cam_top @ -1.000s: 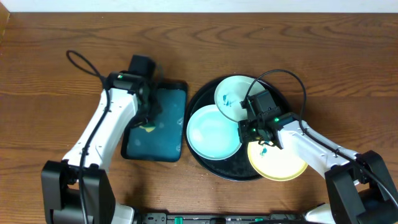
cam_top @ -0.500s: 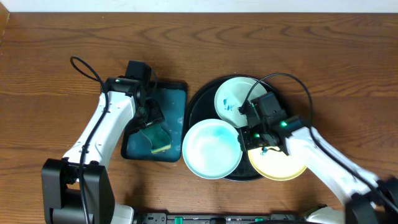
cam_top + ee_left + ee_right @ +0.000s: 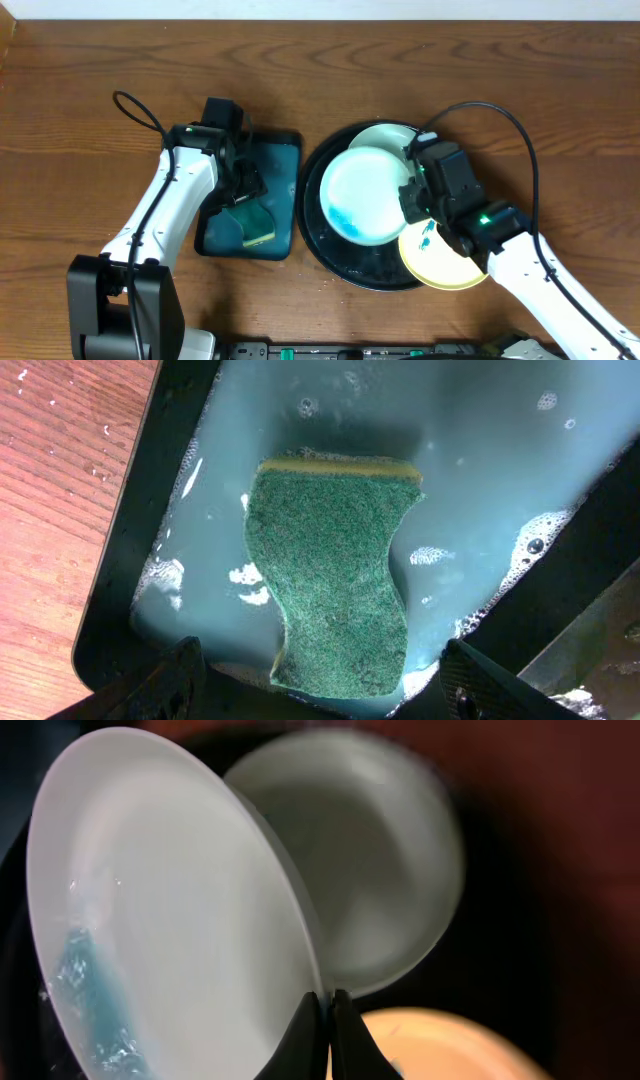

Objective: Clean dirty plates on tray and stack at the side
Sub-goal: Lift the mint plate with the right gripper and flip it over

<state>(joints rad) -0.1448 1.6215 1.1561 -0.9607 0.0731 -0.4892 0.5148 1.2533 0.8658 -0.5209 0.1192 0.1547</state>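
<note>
At the left of the table [image 3: 80, 80], the left gripper [image 3: 240, 190] is positioned over the rectangular teal tray [image 3: 215, 245], which is filled with soapy water. In the left wrist view its fingers [image 3: 180, 675] are seen spread wide on either side of the sponge [image 3: 335, 590], apart from it; the sponge lies flat in the water, green scouring face up, and nothing is gripped. To the right, the black tray [image 3: 350, 268] is set just beside the teal tray. Above it a mint-white held plate [image 3: 365, 195] is raised and tilted, with a teal smear [image 3: 345, 220] on the lower left of its face. A second mint-white plate [image 3: 385, 135] lies on the black tray behind it and is partly hidden. The held plate is pinched at its right rim by the right gripper [image 3: 326, 1015], the jaws being closed narrowly on the edge. Furthest right, the yellow plate [image 3: 445, 268] rests at the black tray's lower right, overhanging the rim. The step in hand is judged to be presentation of a dirty plate for wiping, with no plate yet stacked at the side. For the next move, the left gripper is to be lowered and closed across the sponge, which is then to be carried to the smear; the rim pinch must be kept firm against the wiping pressure
</note>
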